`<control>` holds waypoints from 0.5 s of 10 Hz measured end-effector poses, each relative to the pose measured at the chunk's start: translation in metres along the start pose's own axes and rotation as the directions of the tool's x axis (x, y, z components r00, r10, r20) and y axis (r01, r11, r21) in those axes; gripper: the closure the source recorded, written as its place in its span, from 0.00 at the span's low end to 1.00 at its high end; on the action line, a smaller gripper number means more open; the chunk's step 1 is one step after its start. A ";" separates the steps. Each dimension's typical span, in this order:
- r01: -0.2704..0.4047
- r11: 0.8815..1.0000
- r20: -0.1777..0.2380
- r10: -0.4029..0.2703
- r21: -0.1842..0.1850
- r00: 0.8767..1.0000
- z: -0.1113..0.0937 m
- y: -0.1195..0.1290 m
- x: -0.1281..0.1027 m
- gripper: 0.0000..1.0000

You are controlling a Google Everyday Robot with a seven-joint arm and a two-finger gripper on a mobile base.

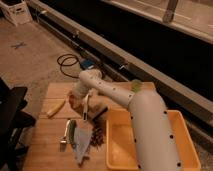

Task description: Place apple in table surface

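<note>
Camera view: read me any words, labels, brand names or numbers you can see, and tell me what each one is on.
No text can be read.
White box, top left: dark marks, too blurred to read.
Floor mark: a cross shape, no letters.
Claw, low over the table surface next to the apple: no label shows.
Yellow tub: no print shows.

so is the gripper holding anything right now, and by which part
cannot tell for sure: the gripper is low over the table surface with the apple right against it, but the contact is hidden
</note>
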 end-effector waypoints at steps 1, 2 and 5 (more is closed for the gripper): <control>0.001 1.000 0.000 -0.001 -0.001 1.000 0.000 0.000 0.000 0.93; 0.001 1.000 0.000 -0.001 -0.001 1.000 0.000 0.000 0.000 0.98; 0.043 0.998 -0.012 -0.042 0.053 0.999 -0.023 0.000 -0.014 1.00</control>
